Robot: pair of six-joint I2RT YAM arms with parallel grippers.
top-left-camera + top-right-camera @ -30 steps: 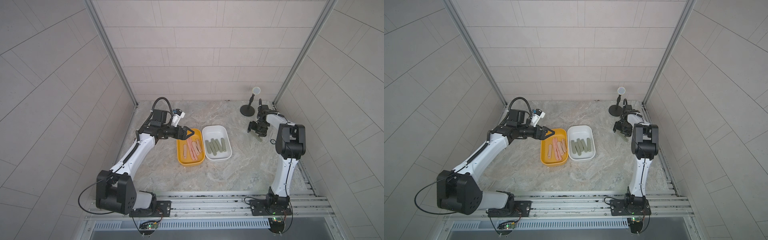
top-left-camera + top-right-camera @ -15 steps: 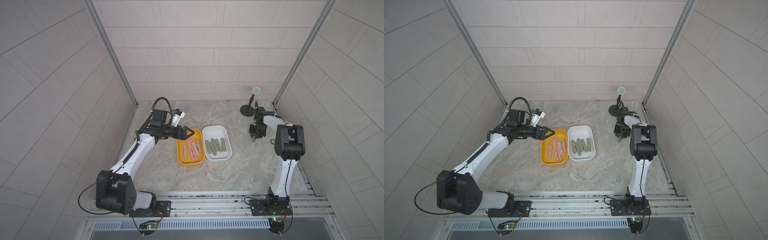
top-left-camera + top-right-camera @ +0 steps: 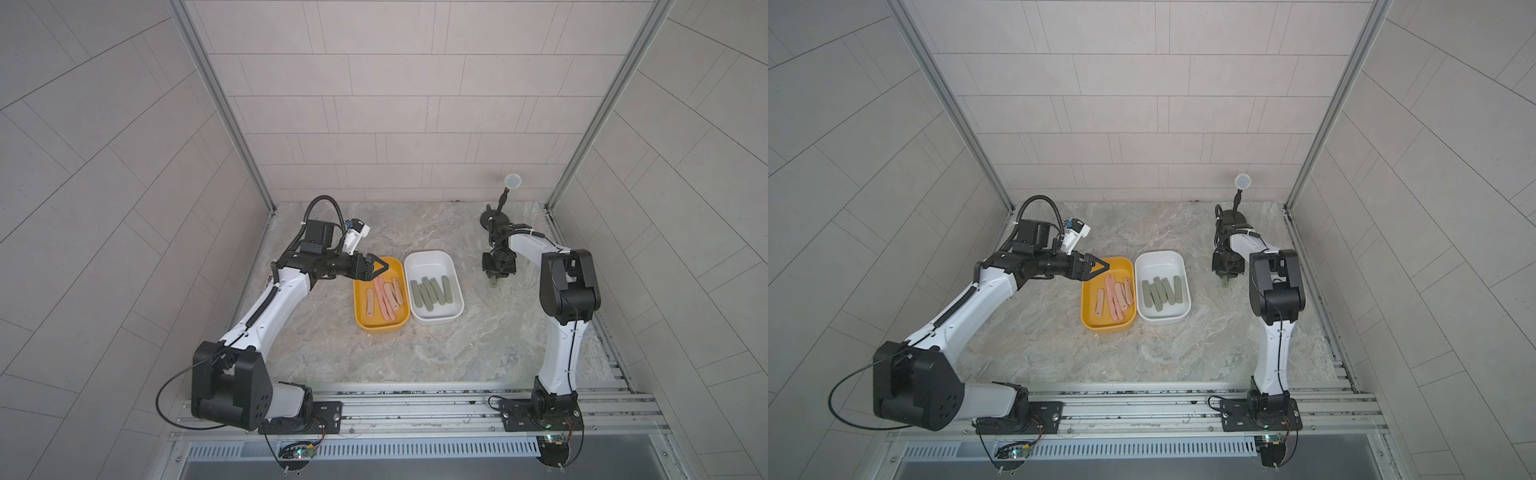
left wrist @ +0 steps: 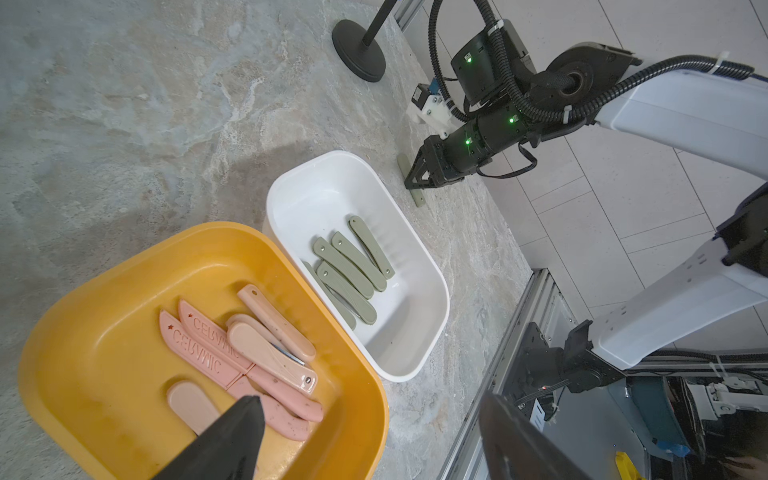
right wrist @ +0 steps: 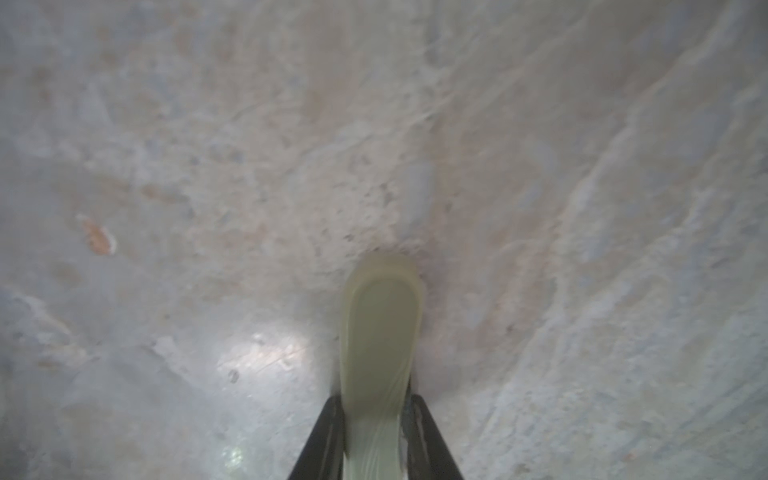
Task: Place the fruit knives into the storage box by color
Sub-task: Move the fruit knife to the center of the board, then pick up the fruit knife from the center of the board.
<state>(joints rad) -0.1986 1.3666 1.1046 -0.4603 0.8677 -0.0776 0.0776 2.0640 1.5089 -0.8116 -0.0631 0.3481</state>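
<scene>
A yellow box [image 3: 380, 330] [image 3: 1106, 328] [image 4: 124, 266] holds several salmon-pink fruit knives [image 3: 384, 297] [image 4: 249, 353]. Beside it on the right, a white box [image 3: 428, 262] [image 3: 1160, 262] [image 4: 332, 187] holds several grey-green knives [image 3: 430, 293] [image 4: 349, 270]. To the right of the white box my right gripper [image 3: 496, 272] [image 3: 1226, 272] [image 5: 374, 399] points down at the table, shut on one grey-green knife [image 3: 493, 283] [image 5: 380, 324] whose free end pokes out low over the stone. My left gripper [image 3: 380, 268] [image 3: 1102, 266] [image 4: 370, 399] hovers open and empty over the yellow box's back left corner.
A black stand with a round head [image 3: 496, 216] [image 3: 1233, 216] [image 4: 359, 54] stands at the back right, just behind the right arm. Tiled walls close in three sides. A metal rail [image 3: 415, 407] runs along the front edge.
My right gripper has swung down to the table and shut on the grey-green knife. The left arm has not moved.
</scene>
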